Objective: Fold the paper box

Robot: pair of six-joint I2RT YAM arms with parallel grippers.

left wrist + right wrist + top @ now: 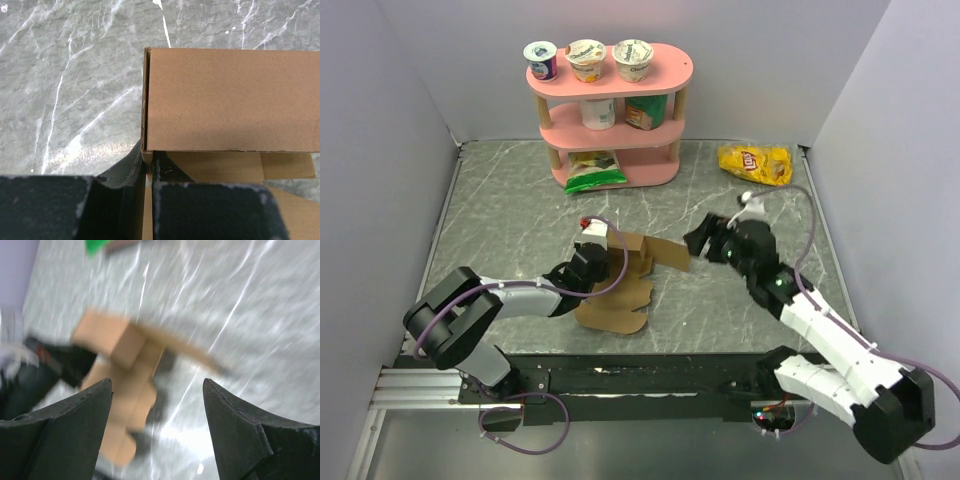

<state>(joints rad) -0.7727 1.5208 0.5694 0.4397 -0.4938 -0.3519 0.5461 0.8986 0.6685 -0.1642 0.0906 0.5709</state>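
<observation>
We see the paper box (617, 305) at the front middle of the table (500, 200), near part lying flat, far part folded up; left gripper (588, 262) sits on its left side, jaws almost closed, pinching the corner of a raised cardboard wall; in the left wrist view that wall stands upright just ahead of the fingers (120, 180); right gripper (701, 238) hangs just right of the box's outstretched flap, jaws wide apart, holding nothing; contact with the flap we cannot tell; farther back a yellow chip bag (755, 163) at right; pink shelf (610, 125) with cups against the back wall.
</observation>
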